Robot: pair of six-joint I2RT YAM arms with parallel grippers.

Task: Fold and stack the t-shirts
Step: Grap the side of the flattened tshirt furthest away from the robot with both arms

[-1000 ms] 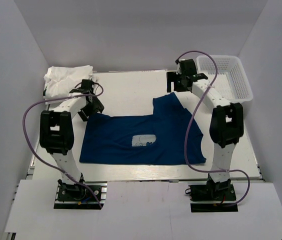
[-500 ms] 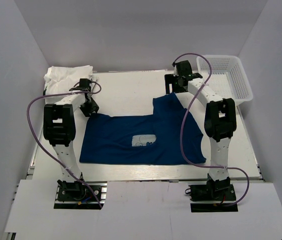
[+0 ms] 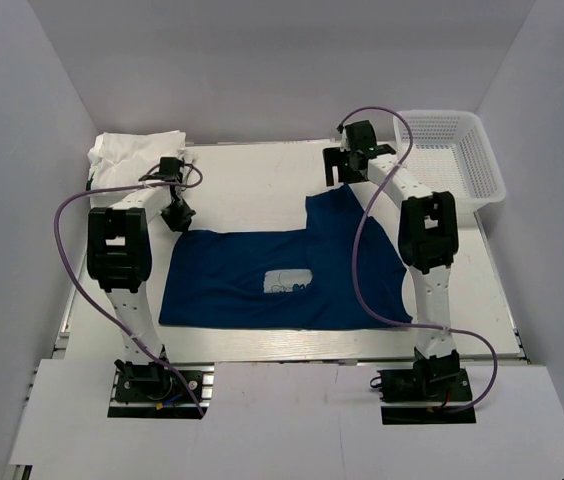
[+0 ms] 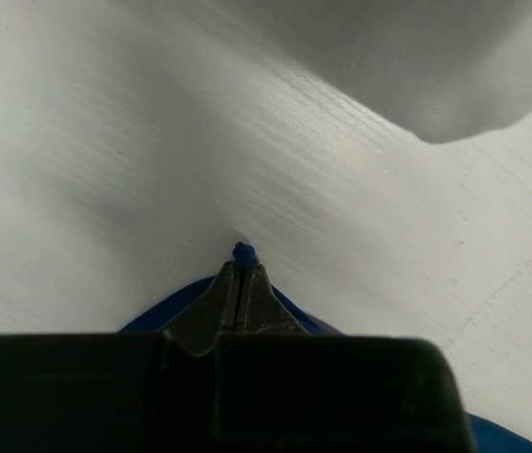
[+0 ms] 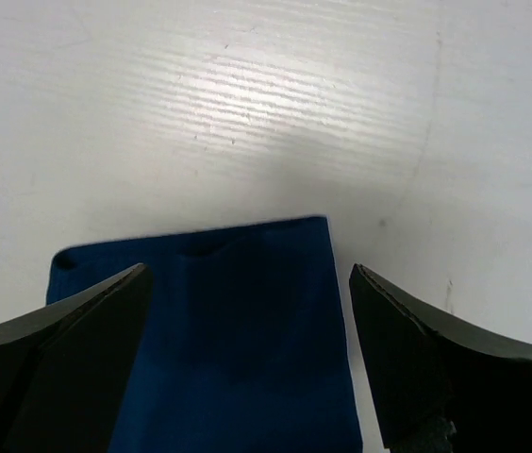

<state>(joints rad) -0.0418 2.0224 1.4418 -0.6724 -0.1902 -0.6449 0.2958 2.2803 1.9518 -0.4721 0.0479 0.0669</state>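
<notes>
Nearest the arm bases, the navy t-shirt (image 3: 242, 275) lies face up and mostly flat across the middle of the bench (image 3: 252, 185). One of its long sides runs along the near edge and its white chest print (image 3: 287, 284) shows a little right of centre. One section of cloth juts toward the far edge on the right side, so the shirt is spread but not yet folded.

Farther in, at the shirt's far-left corner, the left gripper (image 3: 178, 214) is down at bench level. Its wrist camera shows what the overhead view cannot: the fingers (image 4: 219, 302) are pressed fully together, with a small nub of blue cloth pinched between their tips. That looks like a hold taken in order to lift or drag that corner.

Beyond it on the right, the right gripper (image 3: 344, 172) hangs over the end of the jutting section. From above I cannot tell how its jaws stand. Its own camera shows the fingers (image 5: 77, 330) spread wide to either side of the squared-off blue end, gripping nothing. I read that as lining up for a matching pinch, so both corners can be carried over together.

At the far-left corner sits a heap of white t-shirts (image 3: 132, 155), which the left wrist view shows only as a pale blur. At the far-right corner, the white mesh basket (image 3: 482, 150) stands well apart from the shirt.
</notes>
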